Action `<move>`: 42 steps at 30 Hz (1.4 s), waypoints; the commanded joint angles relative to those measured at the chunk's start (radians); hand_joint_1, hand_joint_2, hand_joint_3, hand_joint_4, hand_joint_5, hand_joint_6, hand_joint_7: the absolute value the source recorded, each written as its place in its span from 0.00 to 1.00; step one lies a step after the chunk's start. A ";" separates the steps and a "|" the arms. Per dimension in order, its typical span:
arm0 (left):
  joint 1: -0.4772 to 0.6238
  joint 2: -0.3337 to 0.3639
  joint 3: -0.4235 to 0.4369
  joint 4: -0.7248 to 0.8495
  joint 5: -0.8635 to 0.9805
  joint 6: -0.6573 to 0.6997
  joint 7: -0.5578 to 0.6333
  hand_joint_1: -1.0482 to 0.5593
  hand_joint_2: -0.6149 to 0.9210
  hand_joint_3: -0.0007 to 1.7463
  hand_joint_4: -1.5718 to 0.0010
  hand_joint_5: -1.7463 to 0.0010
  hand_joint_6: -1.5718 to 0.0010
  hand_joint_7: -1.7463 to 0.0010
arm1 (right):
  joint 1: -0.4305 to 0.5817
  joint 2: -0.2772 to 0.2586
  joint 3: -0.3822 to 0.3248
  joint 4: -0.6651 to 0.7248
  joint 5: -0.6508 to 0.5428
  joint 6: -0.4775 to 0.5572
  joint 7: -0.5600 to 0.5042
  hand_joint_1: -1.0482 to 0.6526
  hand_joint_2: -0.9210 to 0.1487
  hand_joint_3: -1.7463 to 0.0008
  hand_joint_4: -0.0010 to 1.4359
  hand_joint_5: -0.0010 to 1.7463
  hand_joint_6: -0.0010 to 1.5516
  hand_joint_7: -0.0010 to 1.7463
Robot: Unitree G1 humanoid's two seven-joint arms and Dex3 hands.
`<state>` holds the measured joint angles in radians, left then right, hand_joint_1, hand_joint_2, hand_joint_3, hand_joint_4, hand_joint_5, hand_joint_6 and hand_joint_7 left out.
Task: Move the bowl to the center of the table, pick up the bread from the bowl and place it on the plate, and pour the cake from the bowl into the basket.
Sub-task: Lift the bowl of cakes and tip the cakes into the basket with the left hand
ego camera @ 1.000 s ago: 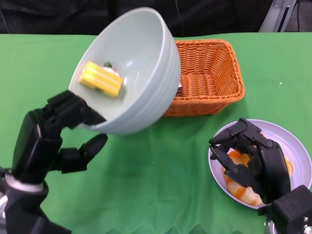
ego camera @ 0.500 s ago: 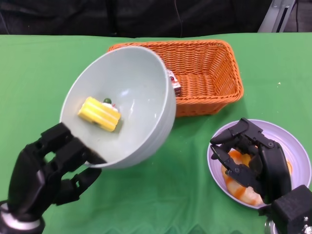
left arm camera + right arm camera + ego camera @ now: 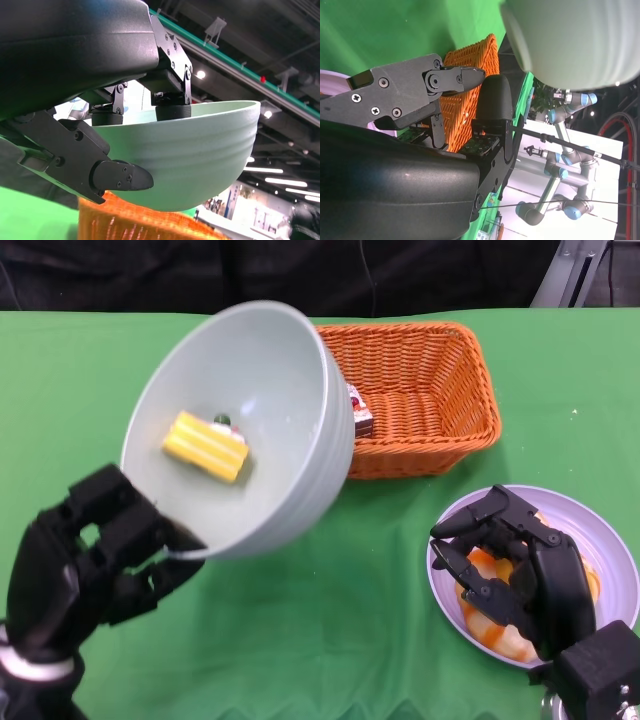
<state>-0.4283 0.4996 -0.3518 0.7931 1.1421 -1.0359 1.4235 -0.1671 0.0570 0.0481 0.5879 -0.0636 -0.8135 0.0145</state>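
My left hand point(image 3: 95, 550) grips the near rim of the pale green bowl point(image 3: 270, 370) and holds it in the air, tilted with its mouth facing me. A yellow cake point(image 3: 205, 445) lies inside against the bowl's wall. The left wrist view shows the bowl point(image 3: 200, 150) from below, above the orange basket point(image 3: 130, 222). In the head view the basket point(image 3: 440, 380) stands just behind and right of the bowl. My right hand point(image 3: 520, 570) arches over the bread point(image 3: 500, 638) on the lilac plate point(image 3: 600, 530), fingers apart; the right wrist view shows nothing between its fingers point(image 3: 420, 90).
A small red, white and brown item point(image 3: 358, 412) lies inside the basket near its middle. Green cloth point(image 3: 330, 640) covers the table, bare between my hands. Past the table's far edge the background is dark.
The bowl has come back from over the basket's left end, down and to the left, still tilted. The cake stayed inside. My right hand has not moved.
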 commanded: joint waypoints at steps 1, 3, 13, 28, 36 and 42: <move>-0.045 0.023 0.000 -0.004 -0.080 -0.018 -0.075 0.58 0.90 0.42 0.57 0.12 0.61 0.18 | -0.008 -0.002 -0.006 0.011 0.010 -0.006 0.002 0.52 0.01 0.87 0.45 0.84 0.39 0.71; -0.066 0.022 -0.003 -0.004 -0.107 -0.026 -0.115 0.60 0.87 0.48 0.56 0.14 0.61 0.16 | -0.011 -0.001 -0.006 0.018 0.006 -0.010 -0.001 0.52 0.00 0.88 0.45 0.84 0.39 0.71; -0.183 -0.067 0.028 0.143 -0.453 -0.168 -0.507 0.62 0.83 0.52 0.55 0.11 0.55 0.18 | -0.020 0.001 -0.004 0.058 0.010 -0.036 0.009 0.53 0.01 0.89 0.45 0.84 0.40 0.71; -0.270 -0.261 0.189 0.225 -1.122 -0.110 -1.375 0.59 1.00 0.25 0.58 0.03 0.56 0.15 | -0.031 0.007 -0.003 0.106 0.002 -0.060 0.010 0.52 0.01 0.89 0.46 0.84 0.40 0.71; -0.319 -0.333 0.278 0.234 -1.179 -0.023 -1.543 0.56 0.95 0.34 0.60 0.02 0.57 0.14 | -0.038 0.014 0.000 0.122 0.012 -0.062 0.023 0.51 0.01 0.89 0.45 0.84 0.40 0.71; -0.346 -0.387 0.335 0.231 -1.215 0.098 -1.623 0.56 0.89 0.45 0.56 0.05 0.57 0.13 | -0.039 0.018 0.000 0.123 0.000 -0.063 0.010 0.52 0.00 0.89 0.44 0.85 0.39 0.72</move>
<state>-0.7439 0.1146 -0.0381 1.0267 -0.0432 -0.9607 -0.1819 -0.2027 0.0756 0.0534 0.6972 -0.0634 -0.8787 0.0322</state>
